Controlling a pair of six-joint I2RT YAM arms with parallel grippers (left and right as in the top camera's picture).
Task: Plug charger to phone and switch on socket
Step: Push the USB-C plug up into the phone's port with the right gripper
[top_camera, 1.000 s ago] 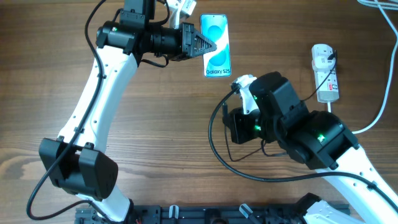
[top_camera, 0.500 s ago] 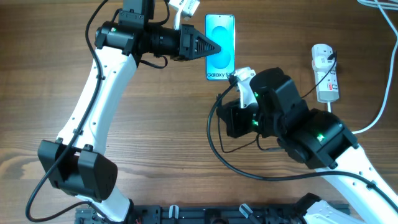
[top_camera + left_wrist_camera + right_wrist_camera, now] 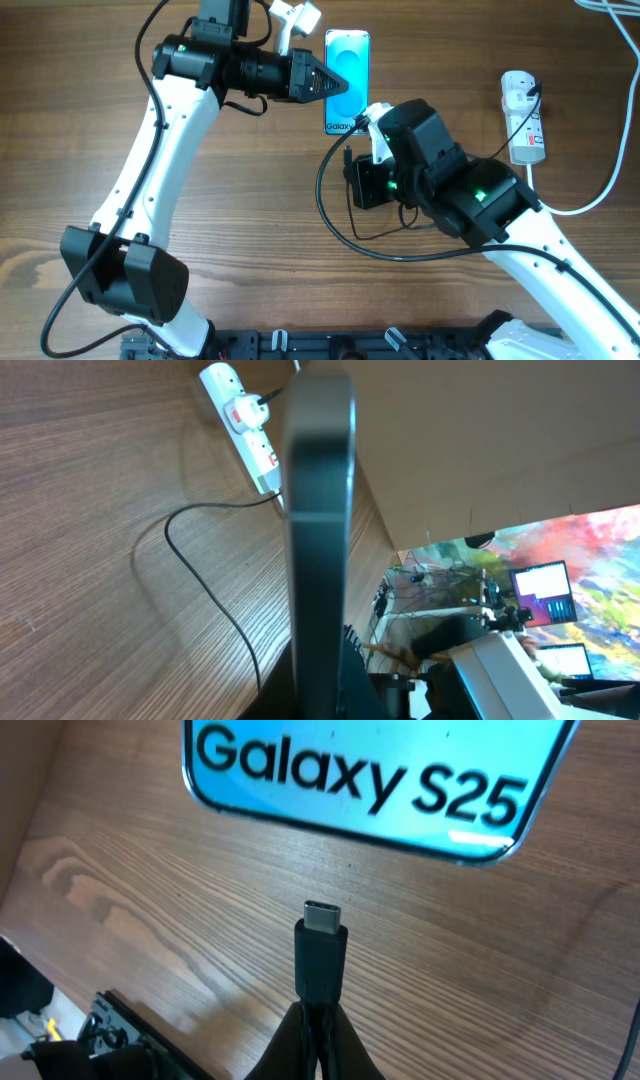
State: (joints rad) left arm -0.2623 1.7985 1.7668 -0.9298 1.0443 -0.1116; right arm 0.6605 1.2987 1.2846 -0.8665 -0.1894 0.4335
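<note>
The phone (image 3: 352,62), with its cyan screen and "Galaxy S25" text, is held up over the back of the table. My left gripper (image 3: 336,82) is shut on its left side. In the left wrist view the phone (image 3: 318,510) shows edge-on as a dark slab between the jaws. My right gripper (image 3: 320,1017) is shut on the charger's black connector (image 3: 320,948). Its tip points at the phone's bottom edge (image 3: 360,782), a short gap away. In the overhead view the right gripper (image 3: 362,127) sits just below the phone. The charger's thin black cable (image 3: 330,215) loops under the right arm.
The white socket strip (image 3: 523,118) lies at the right with a white plug in it, and also shows in the left wrist view (image 3: 245,422). Its thick white cord (image 3: 603,190) runs off to the right edge. A black rail lies along the table's front edge (image 3: 300,345).
My right gripper has moved up and left with the connector, a little closer to the phone. The phone has shifted slightly in the left gripper's hold.
</note>
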